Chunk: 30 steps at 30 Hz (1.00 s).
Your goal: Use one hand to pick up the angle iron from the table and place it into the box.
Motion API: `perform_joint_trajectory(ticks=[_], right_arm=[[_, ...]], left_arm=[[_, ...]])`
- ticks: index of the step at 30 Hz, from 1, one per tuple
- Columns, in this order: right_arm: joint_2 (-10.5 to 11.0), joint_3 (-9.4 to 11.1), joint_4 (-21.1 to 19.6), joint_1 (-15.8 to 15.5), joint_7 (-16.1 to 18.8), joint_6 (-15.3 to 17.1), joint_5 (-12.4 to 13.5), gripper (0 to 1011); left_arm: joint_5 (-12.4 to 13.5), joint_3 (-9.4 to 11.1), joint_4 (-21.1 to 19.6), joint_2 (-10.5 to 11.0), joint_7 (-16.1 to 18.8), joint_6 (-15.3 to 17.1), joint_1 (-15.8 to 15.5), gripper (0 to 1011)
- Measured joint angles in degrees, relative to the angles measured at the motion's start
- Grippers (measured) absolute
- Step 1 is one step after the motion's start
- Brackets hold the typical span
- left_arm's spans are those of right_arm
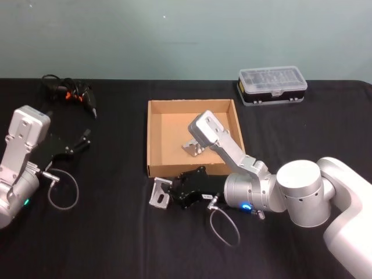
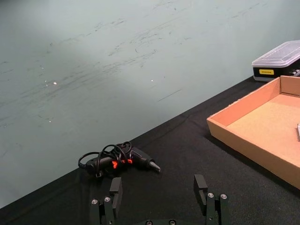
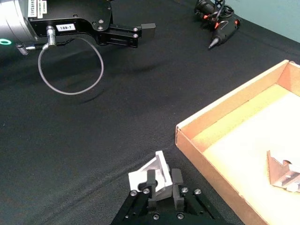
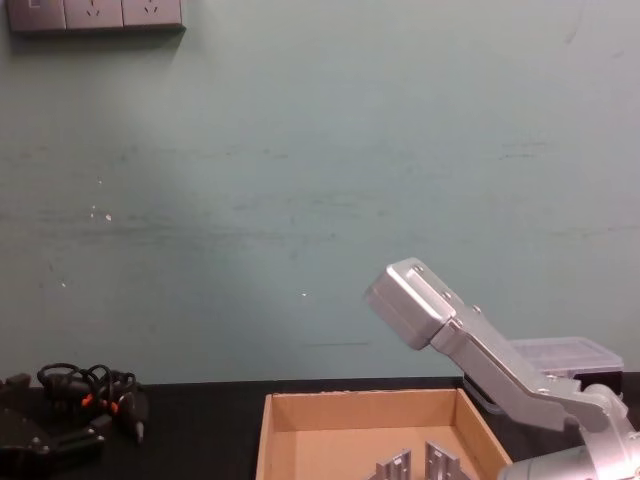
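The right black claw-like gripper (image 1: 164, 193) pinches a silver metal angle iron (image 1: 159, 195) on the black matte table (image 1: 104, 244), just beside the shallow tan cardboard box (image 1: 154, 139). The left gripper (image 1: 81, 139) hovers with its jaws apart.

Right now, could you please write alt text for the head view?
The right hand grips an angle iron on the black table, just outside the cardboard box's near wall. Another angle iron lies inside it; the left hand rests far left.

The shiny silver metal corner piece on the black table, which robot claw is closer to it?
Right. The right gripper is shut on the silver angle iron just in front of the tan cardboard box. The left gripper is open, far to its left.
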Motion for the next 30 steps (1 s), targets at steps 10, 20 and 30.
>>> perform_joint_trajectory(ticks=[10,20,30], right_arm=[[-0.1,0.0,0.2,0.0,0.1,-0.2,-0.2,98],[1.5,2.2,-5.2,-2.2,-0.7,-0.1,1.4,98],[4.0,6.8,-12.0,-5.2,-3.7,-0.1,4.9,98]], left_arm=[[0.0,0.0,0.0,0.0,0.0,0.0,0.0,1000],[0.0,0.0,0.0,0.0,0.0,0.0,0.0,1000],[0.0,0.0,0.0,0.0,0.0,0.0,0.0,1000]])
